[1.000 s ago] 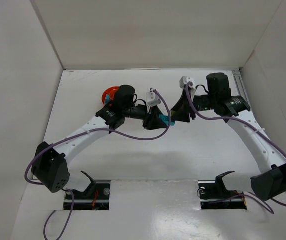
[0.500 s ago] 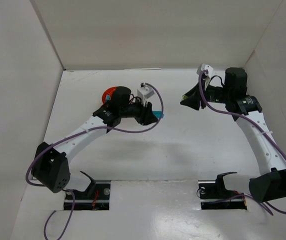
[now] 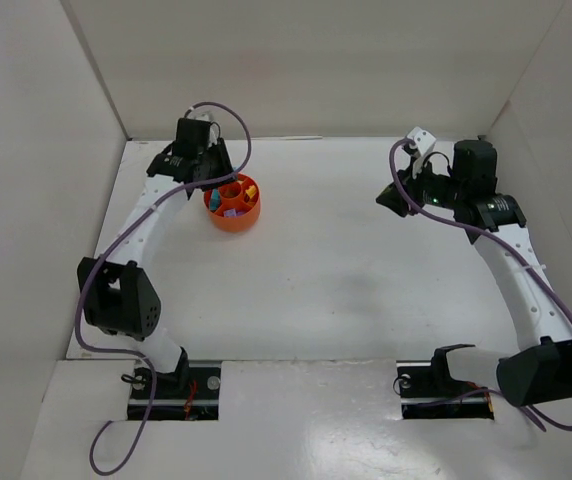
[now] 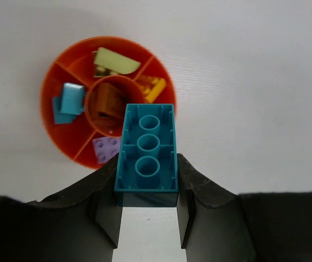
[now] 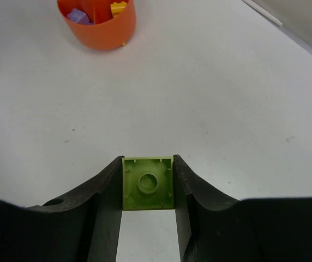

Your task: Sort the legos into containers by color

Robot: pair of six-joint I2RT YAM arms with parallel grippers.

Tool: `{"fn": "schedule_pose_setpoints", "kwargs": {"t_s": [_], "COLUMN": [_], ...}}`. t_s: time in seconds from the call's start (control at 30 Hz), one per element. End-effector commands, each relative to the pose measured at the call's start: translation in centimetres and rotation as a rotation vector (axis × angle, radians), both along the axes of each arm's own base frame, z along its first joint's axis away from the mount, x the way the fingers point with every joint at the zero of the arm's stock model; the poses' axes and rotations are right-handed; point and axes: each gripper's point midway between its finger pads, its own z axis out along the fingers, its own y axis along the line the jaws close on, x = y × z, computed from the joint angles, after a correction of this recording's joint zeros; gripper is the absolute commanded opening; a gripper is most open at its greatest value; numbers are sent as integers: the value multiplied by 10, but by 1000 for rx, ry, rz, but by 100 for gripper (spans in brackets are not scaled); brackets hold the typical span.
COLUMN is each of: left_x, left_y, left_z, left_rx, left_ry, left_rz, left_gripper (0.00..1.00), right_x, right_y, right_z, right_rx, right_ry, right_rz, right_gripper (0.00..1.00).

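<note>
The orange-red dish (image 3: 236, 224) stands at the far left of the table. My left gripper (image 3: 214, 177) hangs just behind and above it, shut on a cyan brick (image 4: 145, 154). In the left wrist view the gripper (image 4: 147, 169) holds the brick over the near edge of the dish (image 4: 49, 106). The dish holds a pale yellow piece (image 4: 113, 61), cyan pieces (image 4: 69, 101), a brown one (image 4: 103, 101) in the hub, a yellow-orange one (image 4: 152, 87) and a purple one (image 4: 106, 149). My right gripper (image 3: 391, 198) is at the far right, shut on a lime green brick (image 5: 148, 183), well away from the dish (image 5: 99, 30).
High white walls close in the table on the left, back and right. The right gripper (image 5: 148, 188) is off the table, with bare white surface between it and the dish. A pale strip (image 5: 262, 12) runs along the far right edge.
My left arm swung from the table's middle to the far left, carrying the cyan brick over the dish, which now shows uncovered. My right arm drew back to the right with the lime brick.
</note>
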Motion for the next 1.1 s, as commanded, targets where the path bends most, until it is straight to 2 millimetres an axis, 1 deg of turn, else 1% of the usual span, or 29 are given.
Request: {"fn": "schedule_pose_setpoints", "kwargs": {"t_s": [0.0, 0.03, 0.07, 0.1, 0.13, 0.17, 0.2, 0.23, 0.27, 0.3, 0.33, 0.37, 0.4, 0.43, 0.47, 0.5, 0.53, 0.57, 0.63, 0.7, 0.73, 0.8, 0.83, 0.9, 0.93, 0.97, 1.07], "left_x": [-3, -1, 0, 2, 5, 4, 7, 12, 14, 16, 21, 24, 24, 24, 28, 32, 34, 39, 45, 46, 46, 48, 49, 51, 49, 49, 49], "left_y": [50, 53, 64, 68, 71, 75, 83, 82, 88, 84, 83, 81, 81, 82, 84, 82, 82, 81, 79, 75, 73, 71, 71, 71, 71, 71, 67], "left_z": [-13, -18, -25, -21, -23, -31, -32, -35, -38, -40, -38, -44, -44, -49, -51, -49, -50, -45, -53, -50, -53, -52, -58, -59, -60, -64, -67], "left_rx": [64, 55, 59, 56, 49, 56, 64, 66, 74, 58, 63, 65, 65, 74, 71, 63, 63, 60, 61, 45, 42, 32, 34, 34, 36, 37, 22], "left_ry": [140, 155, 178, 170, 175, 206, 211, 221, 234, 241, 232, 246, 246, 257, 258, 253, 253, 240, 261, 255, 264, 256, 268, 268, 277, 286, 298], "left_rz": [214, 217, 243, 254, 258, 267, 288, 288, 293, 277, 269, 250, 250, 242, 235, 229, 229, 230, 214, 201, 183, 176, 176, 176, 175, 175, 161], "left_gripper": [0, 0, 0, 0, 0, 0, 0, 0, 0, 0, 0, 0, 0, 0, 0, 0, 0, 0, 0, 0, 0, 0, 0, 0, 0, 0, 0], "right_x": [9, 9, 11, 10, 11, 12, 13, 13, 15, 15, 15, 17, 18, 16, 18, 20, 20, 18, 21, 21, 21, 23, 23, 22, 22, 23, 23], "right_y": [-15, -15, -14, -18, -18, -22, -22, -22, -25, -25, -25, -24, -23, -23, -27, -26, -26, -27, -28, -28, -28, -31, -31, -31, -31, -31, -31], "right_z": [-1, -1, -5, -6, -6, -6, -12, -12, -15, -15, -15, -18, -21, -22, -22, -27, -27, -28, -32, -32, -32, -35, -35, -37, -37, -40, -40], "right_rx": [-25, -24, -26, -28, -33, -33, -36, -36, -37, -37, -37, -38, -35, -36, -42, -44, -44, -45, -51, -51, -51, -52, -52, -53, -53, -54, -54], "right_ry": [-13, -13, -3, 8, 2, 2, 22, 22, 31, 31, 31, 42, 51, 60, 53, 65, 66, 75, 85, 85, 85, 94, 94, 103, 103, 113, 113], "right_rz": [-62, -62, -62, -71, -67, -78, -78, -78, -86, -87, -87, -86, -78, -78, -83, -83, -83, -83, -90, -90, -90, -99, -99, -99, -99, -99, -99], "right_gripper": [0, 0, 0, 0, 0, 0, 0, 0, 0, 0, 0, 0, 0, 0, 0, 0, 0, 0, 0, 0, 0, 0, 0, 0, 0, 0, 0]}}
